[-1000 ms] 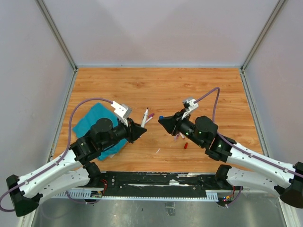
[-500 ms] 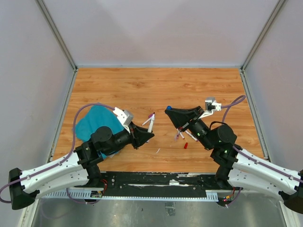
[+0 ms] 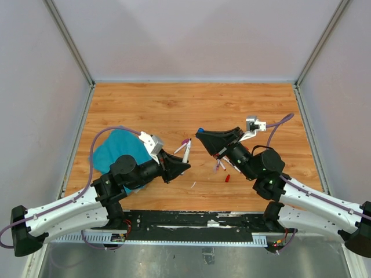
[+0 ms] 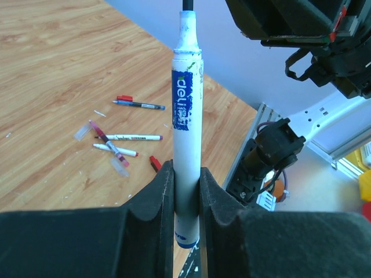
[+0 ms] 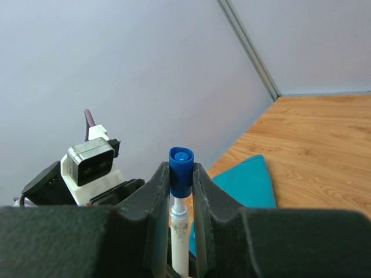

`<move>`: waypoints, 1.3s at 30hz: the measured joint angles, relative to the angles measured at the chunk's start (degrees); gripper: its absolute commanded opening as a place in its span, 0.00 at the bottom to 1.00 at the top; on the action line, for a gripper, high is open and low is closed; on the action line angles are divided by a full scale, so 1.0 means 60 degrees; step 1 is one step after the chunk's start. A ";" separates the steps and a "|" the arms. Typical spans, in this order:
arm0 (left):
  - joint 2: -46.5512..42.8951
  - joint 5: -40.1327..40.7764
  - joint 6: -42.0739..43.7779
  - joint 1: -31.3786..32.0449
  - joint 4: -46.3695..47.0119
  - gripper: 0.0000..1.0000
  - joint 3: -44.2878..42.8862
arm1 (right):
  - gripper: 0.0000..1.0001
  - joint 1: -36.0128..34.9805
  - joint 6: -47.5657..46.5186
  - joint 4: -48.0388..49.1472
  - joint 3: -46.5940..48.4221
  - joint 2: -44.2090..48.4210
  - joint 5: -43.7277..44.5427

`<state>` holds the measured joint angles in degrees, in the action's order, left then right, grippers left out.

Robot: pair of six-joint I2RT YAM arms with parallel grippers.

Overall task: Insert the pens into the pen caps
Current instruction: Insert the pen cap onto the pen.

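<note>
My left gripper (image 4: pixel 186 174) is shut on a white pen (image 4: pixel 186 116) with a blue label, holding it upright by the lower barrel with its dark tip at the top. The same gripper (image 3: pixel 178 165) and pen (image 3: pixel 186 150) sit left of centre in the top view. My right gripper (image 5: pixel 181 169) is shut on a blue pen cap (image 5: pixel 181 169). The cap (image 3: pixel 200 131) is just right of the pen's tip, a small gap apart. From the right wrist the pen (image 5: pixel 179 231) lines up directly behind the cap.
Several loose pens (image 4: pixel 130 137) and a red cap (image 4: pixel 155 163) lie on the wood below the right gripper, seen from above as pens (image 3: pixel 220 165) and a red cap (image 3: pixel 227 178). Another pen (image 3: pixel 181 145) lies beside the held one. A teal cloth (image 3: pixel 110 152) lies at the left.
My left gripper moved right with the pen. The right arm swung round, its gripper rising towards the far side, then edging left towards the pen's tip.
</note>
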<state>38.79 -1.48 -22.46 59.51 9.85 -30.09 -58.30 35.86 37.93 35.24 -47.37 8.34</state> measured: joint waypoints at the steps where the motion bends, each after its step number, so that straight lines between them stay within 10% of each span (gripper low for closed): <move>1: 0.0007 -0.0018 0.0018 0.0000 0.0000 0.01 0.0000 | 0.01 0.0000 0.0047 0.0022 0.0036 -0.0033 -0.0051; 39: 0.0168 -0.0127 0.0204 0.0018 -0.0007 0.01 0.0000 | 0.00 0.0000 0.0557 -0.0860 0.0455 -0.0583 -0.0484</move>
<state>39.79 -2.24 -21.23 59.61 9.80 -30.09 -58.30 39.20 32.77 37.98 -50.87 5.43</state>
